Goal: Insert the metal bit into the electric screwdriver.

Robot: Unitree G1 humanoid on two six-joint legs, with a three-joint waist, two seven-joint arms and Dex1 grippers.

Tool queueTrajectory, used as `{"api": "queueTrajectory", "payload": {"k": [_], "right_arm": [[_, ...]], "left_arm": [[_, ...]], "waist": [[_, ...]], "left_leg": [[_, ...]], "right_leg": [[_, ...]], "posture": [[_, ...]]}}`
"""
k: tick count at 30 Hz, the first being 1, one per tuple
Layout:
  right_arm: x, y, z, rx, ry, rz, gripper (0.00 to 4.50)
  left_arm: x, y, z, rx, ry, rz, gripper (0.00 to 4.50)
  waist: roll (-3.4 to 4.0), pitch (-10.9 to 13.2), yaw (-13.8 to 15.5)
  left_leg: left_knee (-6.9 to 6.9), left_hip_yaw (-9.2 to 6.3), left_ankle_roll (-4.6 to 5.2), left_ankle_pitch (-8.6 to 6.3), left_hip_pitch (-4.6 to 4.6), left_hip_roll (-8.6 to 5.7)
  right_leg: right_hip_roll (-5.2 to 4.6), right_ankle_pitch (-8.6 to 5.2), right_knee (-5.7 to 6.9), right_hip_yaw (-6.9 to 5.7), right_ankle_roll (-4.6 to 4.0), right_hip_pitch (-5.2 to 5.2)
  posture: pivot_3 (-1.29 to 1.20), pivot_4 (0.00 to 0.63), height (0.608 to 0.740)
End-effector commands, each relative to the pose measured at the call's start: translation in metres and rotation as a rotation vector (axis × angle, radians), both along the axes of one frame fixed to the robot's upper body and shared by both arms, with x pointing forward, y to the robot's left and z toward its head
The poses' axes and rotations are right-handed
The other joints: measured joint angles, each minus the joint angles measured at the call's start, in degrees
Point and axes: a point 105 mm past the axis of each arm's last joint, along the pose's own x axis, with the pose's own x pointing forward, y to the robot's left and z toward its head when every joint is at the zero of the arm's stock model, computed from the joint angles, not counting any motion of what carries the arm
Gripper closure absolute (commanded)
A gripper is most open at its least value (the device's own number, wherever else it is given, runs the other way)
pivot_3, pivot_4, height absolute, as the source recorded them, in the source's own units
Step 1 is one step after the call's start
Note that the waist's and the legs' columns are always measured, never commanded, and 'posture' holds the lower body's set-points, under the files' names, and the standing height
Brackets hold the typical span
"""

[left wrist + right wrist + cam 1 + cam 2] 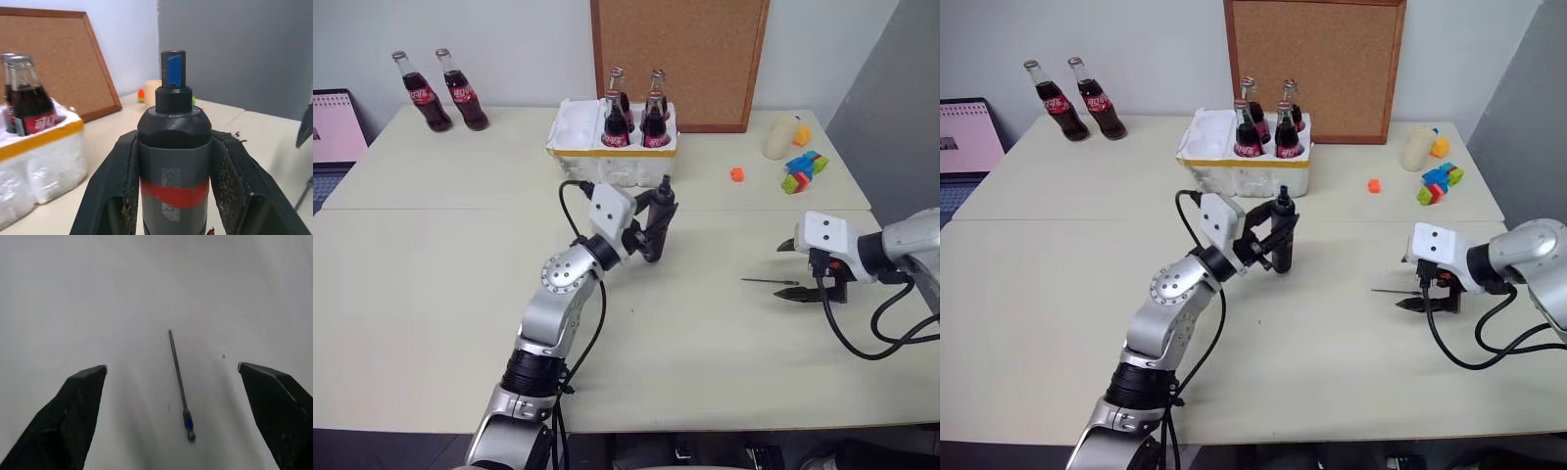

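1. At the far left edge of the bench a laptop stands open, and two cola bottles stand upright side by side just to its right, near the back.
2. Behind the middle, a white foam tray with a yellow band holds four more cola bottles upright; a cork board leans against the wall right behind it.
3. The left hand is raised above the middle of the bench, in front of the foam tray. Its two black fingers are closed tight on the electric screwdriver, one on each side of the dark body around the red band.
4. The screwdriver stands nearly upright in that grip, its small blue-marked tip pointing up and clear of the fingers.
5. Right of the middle, the metal bit lies flat on the bare bench, well apart from the screwdriver. It has a small blue band near one end.
6. The right hand hangs just above the bench at the bit's right end, pointing steeply down. Its fingers are spread wide, one on each side of the bit, holding nothing and not touching it.
7. At the back right sit a small orange block, a cream cup and a cluster of coloured blocks.
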Motion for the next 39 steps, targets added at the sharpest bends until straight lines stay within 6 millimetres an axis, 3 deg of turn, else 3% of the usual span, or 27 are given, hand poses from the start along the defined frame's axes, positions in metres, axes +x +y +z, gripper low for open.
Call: {"api": "queueTrajectory", "payload": {"k": [1,9,12,29,39], "right_arm": [[0.011,-0.009,-0.005,-0.075,0.025,0.016,0.0],[0.023,-0.011,-0.023,-0.103,0.119,0.013,0.0],[0.025,-0.008,-0.025,-0.091,0.147,0.015,0.44],[0.031,-0.003,-0.028,-0.082,0.212,-0.016,4.41],[0.019,-0.001,-0.009,0.043,0.137,-0.034,4.5]], "left_arm": [[-0.01,-0.006,0.016,-0.021,-0.096,-0.021,2.86],[-0.013,-0.007,0.011,-0.01,-0.101,-0.023,2.86],[-0.015,-0.008,0.01,-0.007,-0.101,-0.024,2.86],[-0.014,-0.011,0.006,-0.013,-0.084,-0.03,2.86],[-0.014,-0.007,0.007,0.02,-0.085,-0.028,2.86]], "waist": [[0.01,0.0,0.0],[0.06,0.0,0.1],[0.06,0.0,0.1],[0.07,0.0,0.0],[0.07,0.0,0.1]], "left_leg": [[0.0,-0.01,0.0,0.0,0.0,-0.01],[0.02,-0.08,0.0,0.0,0.01,-0.01],[0.03,-0.08,0.0,0.0,0.02,-0.03],[0.04,-0.13,0.0,0.0,0.05,-0.03],[0.04,-0.14,0.0,0.0,0.05,-0.05]], "right_leg": [[-0.01,0.0,0.01,-0.01,0.0,0.0],[-0.04,0.01,0.06,0.0,-0.01,0.0],[-0.05,0.01,0.07,0.0,-0.01,0.0],[-0.06,0.11,0.2,-0.02,-0.18,0.0],[-0.07,0.11,0.22,-0.02,-0.19,0.0]], "posture": [[0.0,0.15,0.74],[0.0,0.15,0.74],[0.0,0.15,0.74],[0.0,0.15,0.74],[0.0,0.15,0.74]]}}
